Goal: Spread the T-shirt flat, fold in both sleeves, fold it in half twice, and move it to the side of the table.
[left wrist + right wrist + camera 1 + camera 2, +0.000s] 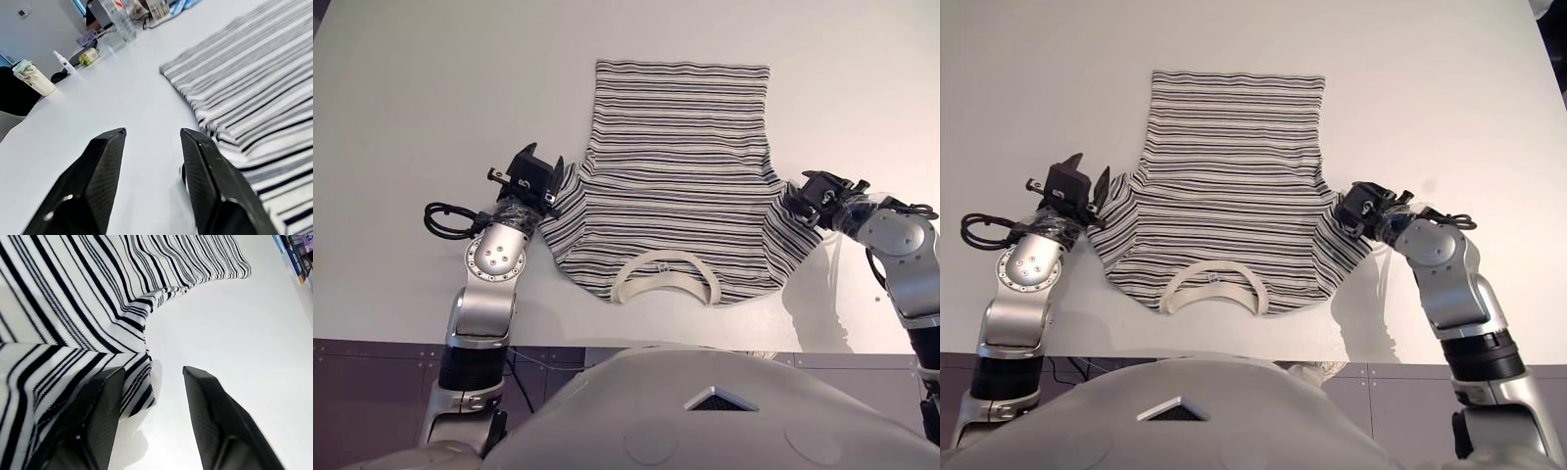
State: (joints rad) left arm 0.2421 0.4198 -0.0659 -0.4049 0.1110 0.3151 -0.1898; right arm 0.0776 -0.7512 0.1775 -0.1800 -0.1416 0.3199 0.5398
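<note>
- The T-shirt [680, 147], striped in dark and light bands, lies spread flat on the white counter [411, 98]. Its white collar [666, 281] is at the near end and its straight hem [683, 67] at the far end.
- Both sleeves are still unfolded. The left sleeve [570, 211] and the right sleeve [793, 230] spread out from the body of the T-shirt.
- The left gripper [152, 132] is raised above the counter at the outer edge of the T-shirt's left sleeve. Its fingers [105, 166] are partly open and hold nothing. One finger is just beside the sleeve's edge and the other is over bare counter.
- The right gripper [154, 369] is at the outer edge of the T-shirt's right sleeve, fingers [93, 416] also partly open. One is over the striped cloth and the other over bare counter, with the sleeve's edge in the gap between them. It is unclear whether either finger touches the cloth.
- Well apart from the T-shirt, past the bare counter beyond its left sleeve, stand a lidded paper cup [33, 78], a clear bottle [120, 22] and a small spray bottle [61, 61]. What they contain cannot be made out.
</note>
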